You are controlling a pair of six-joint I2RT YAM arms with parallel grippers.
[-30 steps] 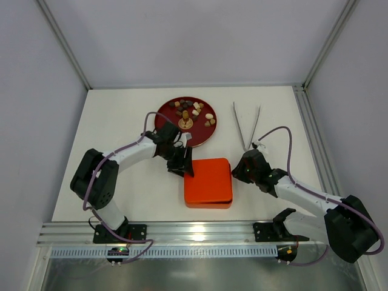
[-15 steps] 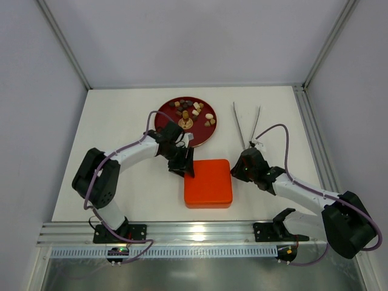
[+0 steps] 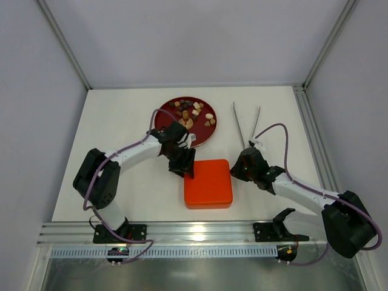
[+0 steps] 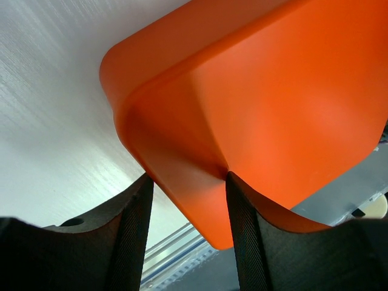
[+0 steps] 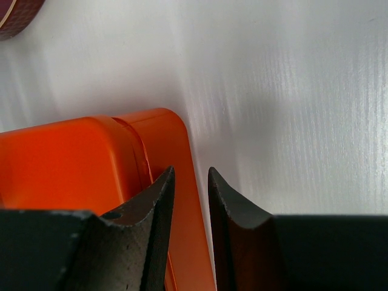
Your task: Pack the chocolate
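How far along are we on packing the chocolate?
Nothing is packed yet: all the chocolate sits on the red plate, and the tweezers lie untouched. In hand: the left gripper and right gripper each straddle the rim of the closed orange box, seemingly to open it. Remaining: open it, move the pieces in, close it.
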